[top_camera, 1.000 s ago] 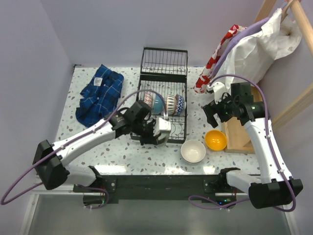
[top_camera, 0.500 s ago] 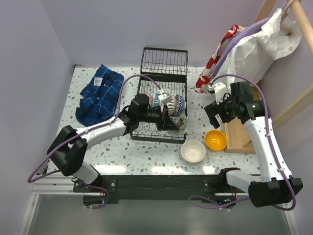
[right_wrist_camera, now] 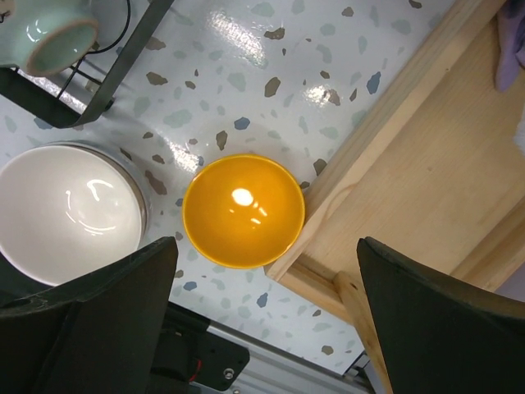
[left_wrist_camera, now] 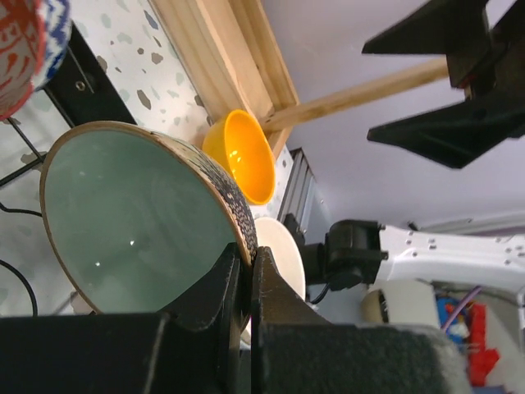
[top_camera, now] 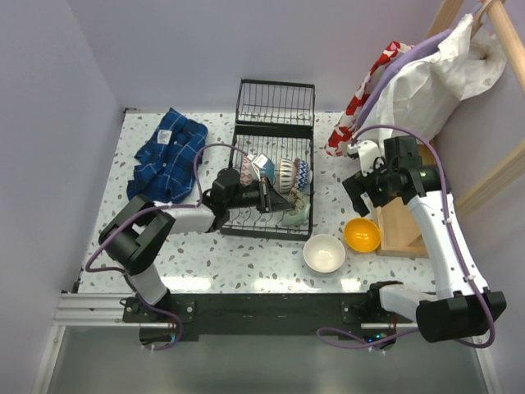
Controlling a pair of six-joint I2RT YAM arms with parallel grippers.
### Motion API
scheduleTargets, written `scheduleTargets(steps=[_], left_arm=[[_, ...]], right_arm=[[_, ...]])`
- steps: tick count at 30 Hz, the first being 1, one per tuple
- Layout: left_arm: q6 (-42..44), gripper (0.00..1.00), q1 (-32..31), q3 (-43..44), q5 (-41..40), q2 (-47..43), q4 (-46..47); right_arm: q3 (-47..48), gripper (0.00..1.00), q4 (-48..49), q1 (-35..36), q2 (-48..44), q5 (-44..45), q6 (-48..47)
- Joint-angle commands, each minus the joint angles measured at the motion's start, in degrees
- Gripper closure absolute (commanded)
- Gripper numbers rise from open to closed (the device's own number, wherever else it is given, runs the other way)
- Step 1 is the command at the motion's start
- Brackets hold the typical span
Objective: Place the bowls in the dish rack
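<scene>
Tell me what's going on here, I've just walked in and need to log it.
The left gripper is shut on the rim of a green-glazed bowl, holding it tilted at the near right corner of the black dish rack, where four bowls already stand. The right gripper hangs open above an orange bowl on the table, with a white bowl beside it; neither is loaded yet.

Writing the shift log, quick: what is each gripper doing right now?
Left gripper: closed on the green bowl, pinching its rim.
Right gripper: open, holding nothing.
</scene>
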Motion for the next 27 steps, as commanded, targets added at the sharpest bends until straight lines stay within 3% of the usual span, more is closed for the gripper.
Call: scheduleTargets(steps=[1, 12, 27], left_arm=[[-10.5, 1.0, 0.89, 0.57, -2.64, 2.47, 15.16], [-19.55, 1.0, 0.54, 5.14, -6.68, 9.33, 14.73], [-22.11, 1.0, 0.36, 3.56, -7.83, 10.92, 9.28]], right_arm=[[0.91, 0.05, -0.42, -0.04, 0.28, 0.92, 0.41], [1.26, 0.05, -0.68, -0.04, 1.77, 1.01, 0.85], [2.75, 0.05, -0.86, -0.04, 3.53, 1.18, 1.2]])
